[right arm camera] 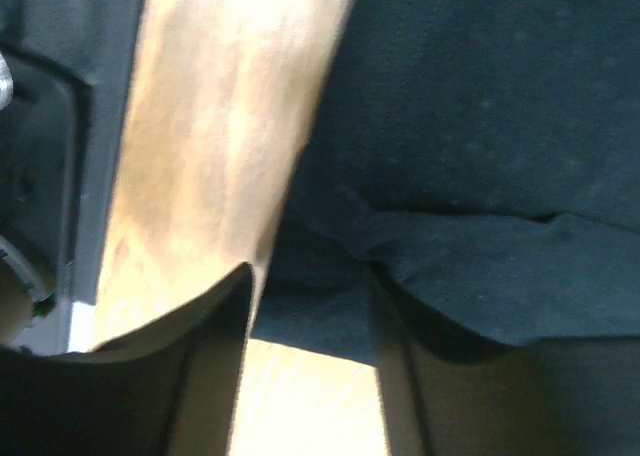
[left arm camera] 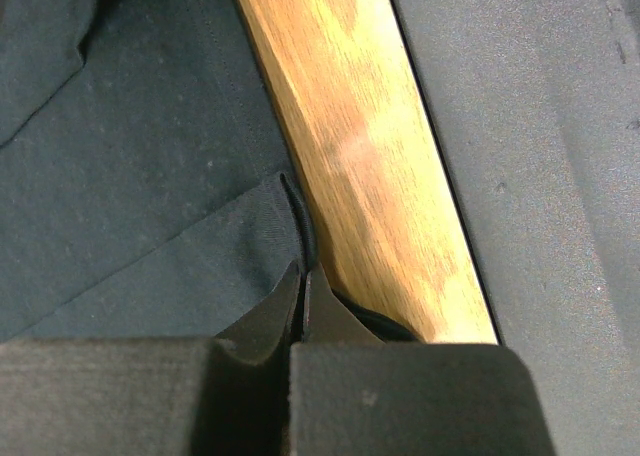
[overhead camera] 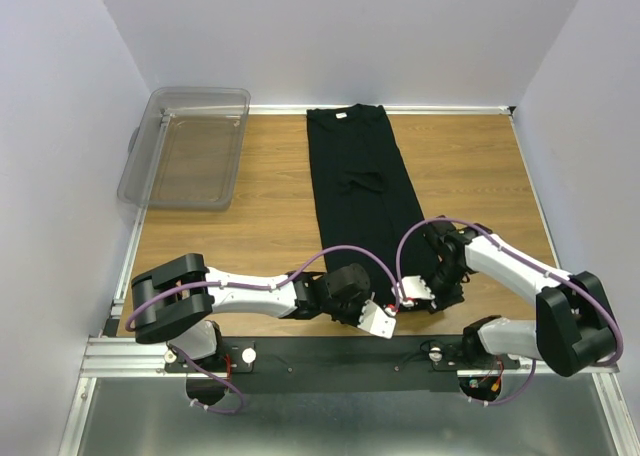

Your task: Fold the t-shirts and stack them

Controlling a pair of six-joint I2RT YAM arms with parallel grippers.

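Scene: one black t-shirt (overhead camera: 360,186) lies flat on the wooden table (overhead camera: 270,206), a long narrow strip running from the far edge to the near edge, its white neck label (overhead camera: 341,117) at the far end.
Done: the sleeves appear tucked in. Judging by the strip's straight sides, the lengthwise folds look finished.
Left to do: the crosswise fold, near hem toward collar, is not yet made. No stack shows anywhere, and only this one t-shirt is in view.
Left side: the left gripper (overhead camera: 378,321) is clamped on the near hem at its left corner. Its wrist view shows the black edge pinched between closed fingers, bare wood just beside it.
Right side: the right gripper (overhead camera: 432,294) stands with jaws apart at the hem's right corner — the cloth edge lies between the fingers but is not pinched.
Cloth and grippers: both grippers sit at the near end, one at each corner, while the rest of the t-shirt stretches away to the far side.
Far left: a clear plastic bin (overhead camera: 200,94) stands well apart from the t-shirt.
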